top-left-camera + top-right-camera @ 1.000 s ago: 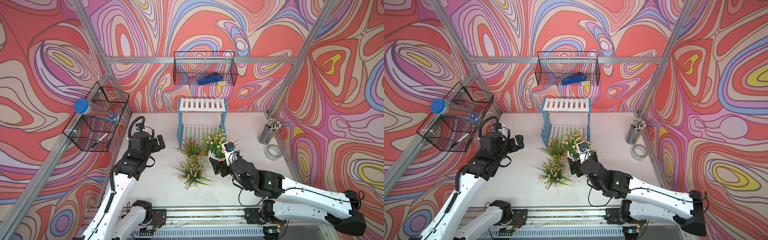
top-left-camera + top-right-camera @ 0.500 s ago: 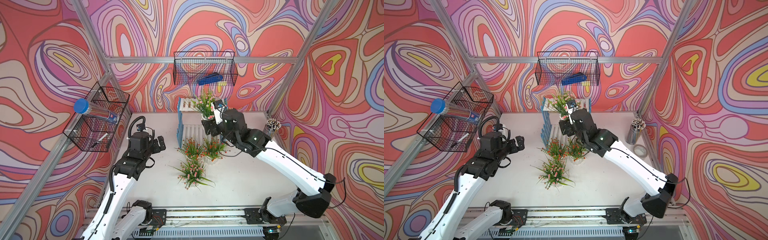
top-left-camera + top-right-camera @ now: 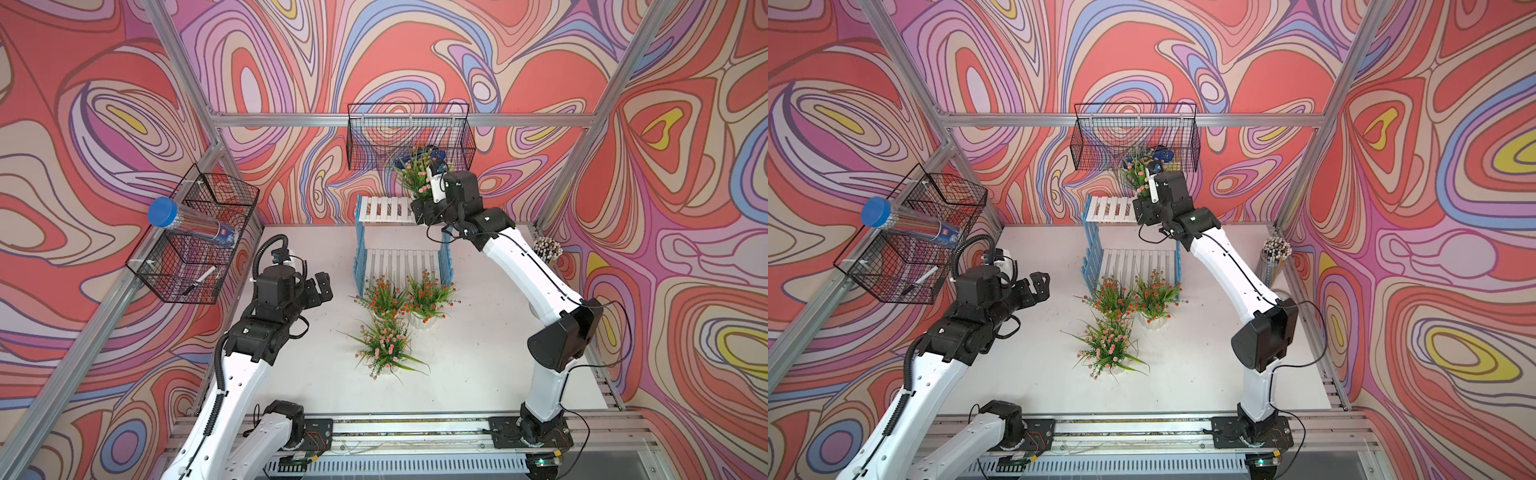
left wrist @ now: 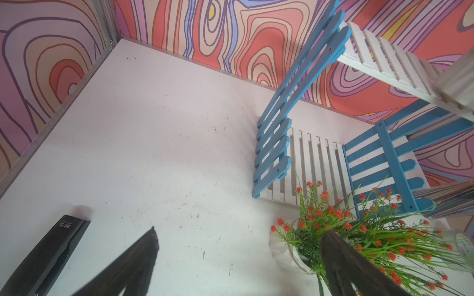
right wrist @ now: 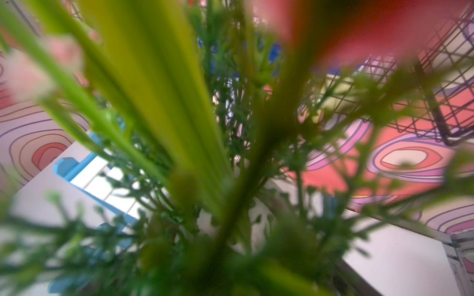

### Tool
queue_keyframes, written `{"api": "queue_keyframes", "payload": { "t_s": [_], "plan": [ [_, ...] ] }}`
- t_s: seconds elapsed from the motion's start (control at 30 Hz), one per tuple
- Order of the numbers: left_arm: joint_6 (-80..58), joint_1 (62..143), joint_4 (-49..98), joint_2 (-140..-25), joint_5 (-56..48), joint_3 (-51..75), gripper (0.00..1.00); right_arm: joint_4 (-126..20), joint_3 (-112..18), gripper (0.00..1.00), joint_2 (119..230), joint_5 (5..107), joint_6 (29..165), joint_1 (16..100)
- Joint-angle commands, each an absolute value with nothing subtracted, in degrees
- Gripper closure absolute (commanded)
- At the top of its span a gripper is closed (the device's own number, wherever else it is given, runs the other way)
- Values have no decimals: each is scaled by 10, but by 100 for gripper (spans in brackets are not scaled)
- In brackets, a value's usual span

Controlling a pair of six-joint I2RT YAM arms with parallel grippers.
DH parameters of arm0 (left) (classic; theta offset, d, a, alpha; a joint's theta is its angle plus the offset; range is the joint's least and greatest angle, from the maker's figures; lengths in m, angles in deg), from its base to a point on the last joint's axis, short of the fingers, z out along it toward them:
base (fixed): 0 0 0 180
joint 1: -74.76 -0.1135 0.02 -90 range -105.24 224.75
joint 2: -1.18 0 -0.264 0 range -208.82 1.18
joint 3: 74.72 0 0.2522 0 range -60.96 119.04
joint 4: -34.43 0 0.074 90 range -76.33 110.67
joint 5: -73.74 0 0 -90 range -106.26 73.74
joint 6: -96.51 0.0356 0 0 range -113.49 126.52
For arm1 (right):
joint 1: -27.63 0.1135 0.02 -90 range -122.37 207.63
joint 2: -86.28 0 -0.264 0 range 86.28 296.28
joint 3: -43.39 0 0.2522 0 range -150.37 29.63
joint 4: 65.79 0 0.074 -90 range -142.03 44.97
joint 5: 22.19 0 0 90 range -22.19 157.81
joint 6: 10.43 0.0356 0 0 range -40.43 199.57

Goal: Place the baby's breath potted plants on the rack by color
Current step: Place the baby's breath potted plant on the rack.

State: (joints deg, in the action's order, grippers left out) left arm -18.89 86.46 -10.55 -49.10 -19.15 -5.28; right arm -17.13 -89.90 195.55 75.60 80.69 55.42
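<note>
— Any writing worth listing?
— Item one: black block [image 4: 46, 253] at the edge of the left wrist view. White lettering, roughly "M·G"; the middle sign is unclear.
— And the clear tube [image 3: 195, 224] in the wire basket [image 3: 187, 266]?
— Item two: small mostly blue label [image 3: 225, 238] on the tube, too small to read.
— The right arm?
— Item three: white tag [image 3: 435, 189] just above the right tool [image 3: 419, 210], print illegible. Item four: pale round sticker [image 4: 463, 243] in the left wrist view, faint greenish letters, unreadable.
</note>
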Motion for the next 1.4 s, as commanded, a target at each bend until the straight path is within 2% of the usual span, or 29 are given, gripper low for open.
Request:
{"api": "queue_keyframes", "payload": {
  "t_s": [0.0,0.37,0.63,0.67,0.7,0.73,0.77,0.8,1.1,1.37],
  "plan": [
    [-195,868,-108,-489,-188,-44,0,-210,-936,51,1958,735,809,554],
    [-191,868,-104,-489,-189,-48,0,-266,-909,51,1985,761,798,549],
    [-190,868,-116,-489,-178,-44,0,-282,-884,47,1986,753,809,542],
    [-191,868,-118,-489,-177,-42,0,-282,-881,42,1984,752,810,542],
    [-191,868,-118,-488,-176,-41,0,-283,-877,33,1981,753,811,542],
    [-191,868,-120,-487,-176,-39,0,-284,-870,21,1979,756,811,542],
    [-192,868,-120,-487,-174,-38,0,-288,-864,3,1977,759,811,542],
    [-193,868,-121,-485,-173,-37,0,-290,-859,2,1976,764,811,542],
    [-200,868,-133,-485,-168,-32,0,-293,-840,2,1955,777,804,543],
    [-208,868,-141,-491,-164,-26,0,-318,-774,2,1900,757,815,542]
  ]
}}
